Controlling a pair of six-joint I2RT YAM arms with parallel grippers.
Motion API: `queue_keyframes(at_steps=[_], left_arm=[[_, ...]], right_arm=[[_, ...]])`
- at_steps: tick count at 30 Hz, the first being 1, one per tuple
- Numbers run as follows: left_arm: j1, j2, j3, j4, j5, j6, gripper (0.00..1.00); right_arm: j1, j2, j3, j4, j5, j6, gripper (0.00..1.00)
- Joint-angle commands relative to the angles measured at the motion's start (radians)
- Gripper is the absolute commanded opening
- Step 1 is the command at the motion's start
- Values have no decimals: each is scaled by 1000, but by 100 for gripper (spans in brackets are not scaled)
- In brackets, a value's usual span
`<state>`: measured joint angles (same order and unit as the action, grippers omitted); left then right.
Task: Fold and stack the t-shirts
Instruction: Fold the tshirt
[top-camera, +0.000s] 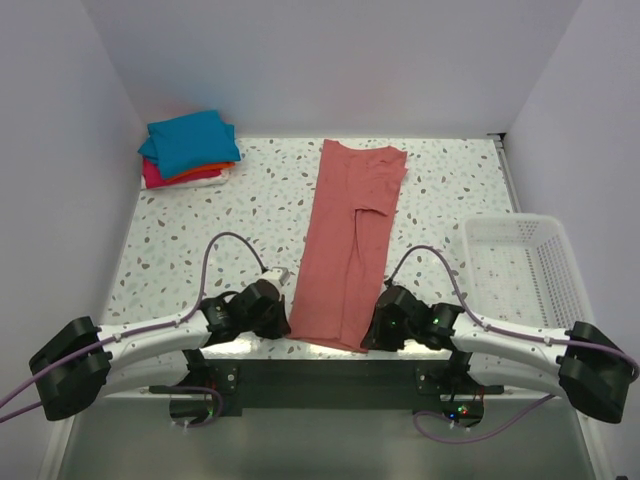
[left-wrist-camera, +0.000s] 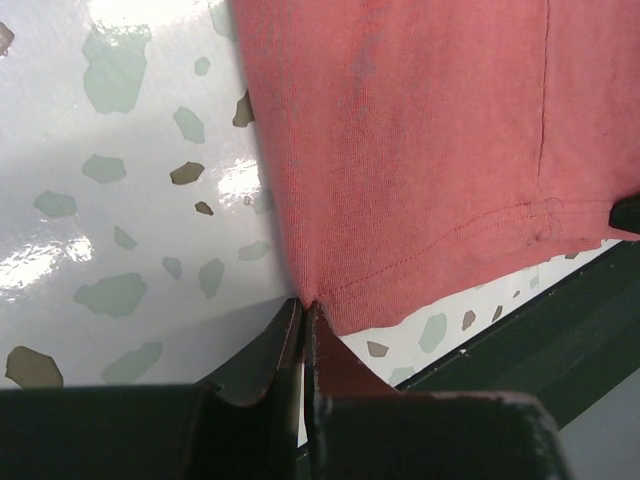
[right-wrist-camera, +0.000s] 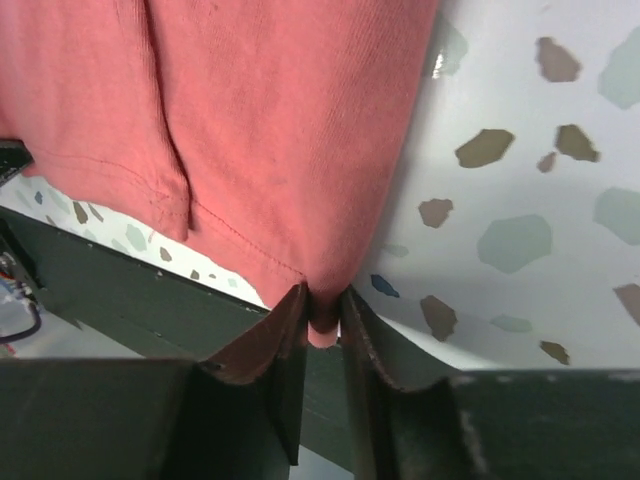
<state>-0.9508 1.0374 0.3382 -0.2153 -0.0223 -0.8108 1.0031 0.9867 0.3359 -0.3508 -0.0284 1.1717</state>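
The left gripper (left-wrist-camera: 303, 308) is pressed together on the near left corner of the salmon-pink t-shirt (top-camera: 350, 235), right at the hem (left-wrist-camera: 450, 240); the right gripper (right-wrist-camera: 322, 300) is closing the same way on the near right corner, with a small tuck of cloth between its jaws. The shirt lies flat on the speckled table (top-camera: 200, 240) as a long narrow strip, its sides already turned in, running from the near edge toward the far wall. Holding both hem corners at once probably prepares a fold of the near end over the far end, so that the edge stays straight. The cloth is soft, matte cotton with double stitching along the hem; it will sag between the two grips. The stack of folded t-shirts (top-camera: 190, 150), teal on top, waits at the far left corner; the white mesh basket (top-camera: 515, 222) stands at the right.
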Motion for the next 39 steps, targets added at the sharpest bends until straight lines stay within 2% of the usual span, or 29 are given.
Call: queue_keyframes(at_steps=[1, 2, 3, 5, 8, 12, 17, 20, 22, 24, 27, 32, 39], left_arm=[[0, -11, 2, -44, 39, 5, 0], [0, -17, 2, -45, 39, 4, 0], [0, -33, 5, -50, 38, 7, 0], [-2, -48, 21, -68, 33, 15, 0], [0, -74, 83, -94, 25, 35, 0], [3, -33, 211, -114, -74, 71, 0], [32, 70, 344, -41, -91, 101, 0], [69, 150, 392, 27, -94, 96, 0], [113, 213, 426, 77, -82, 84, 0], [148, 271, 447, 112, -94, 73, 0], [182, 355, 505, 158, -123, 68, 0], [219, 486, 633, 200, -185, 93, 0], [294, 644, 728, 269, -177, 94, 0]], right_arm=[[9, 70, -58, -7, -10, 6, 23], [9, 88, -57, 7, -5, 0, 20], [9, 95, -57, 7, 7, -4, 10], [9, 80, -40, -29, 21, -21, 1], [9, 11, 23, -149, 74, -43, 0], [8, -89, 150, -286, 183, -112, 0], [-3, -4, 336, -370, 321, -237, 0], [-53, 73, 416, -353, 347, -312, 0], [-122, 113, 443, -323, 364, -349, 0], [-237, 142, 453, -254, 328, -409, 0], [-343, 220, 488, -183, 295, -464, 0], [-425, 346, 538, -94, 295, -495, 0], [-561, 478, 624, -21, 228, -527, 0]])
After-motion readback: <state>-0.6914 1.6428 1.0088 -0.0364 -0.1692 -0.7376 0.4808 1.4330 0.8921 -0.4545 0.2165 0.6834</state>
